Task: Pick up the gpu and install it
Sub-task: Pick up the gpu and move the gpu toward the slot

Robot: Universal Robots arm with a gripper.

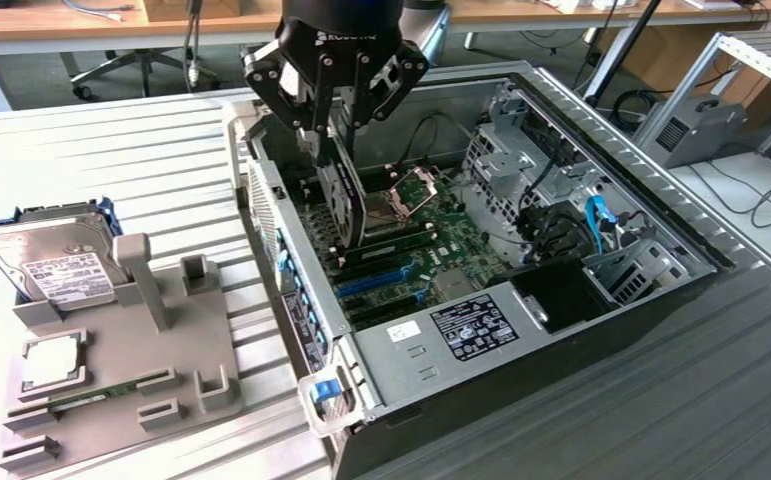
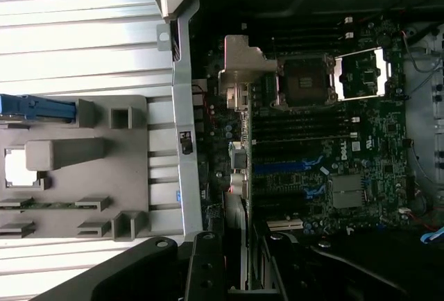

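In the exterior view the gpu (image 1: 341, 200), a thin dark card, hangs on edge inside the open computer case (image 1: 652, 290). My gripper (image 1: 325, 130) is shut on its upper edge. The card's lower end sits just above the motherboard (image 1: 459, 245), near the blue expansion slots (image 1: 378, 280). In the wrist view the gpu (image 2: 238, 176) appears edge-on, running from my gripper (image 2: 239, 273) out to its silver end bracket (image 2: 239, 62) by the case's rear wall. It lies over the motherboard (image 2: 347, 148), beside the blue slots (image 2: 284, 168).
A grey parts holder (image 1: 158, 340) stands on the slatted table at the exterior view's left. It carries a silver hard drive in a blue frame (image 1: 52, 260), a square chip (image 1: 52, 362) and a memory stick (image 1: 98, 392). The processor socket (image 1: 412, 195) stands open. Drive cages and cables (image 1: 565, 220) fill the case's far side.
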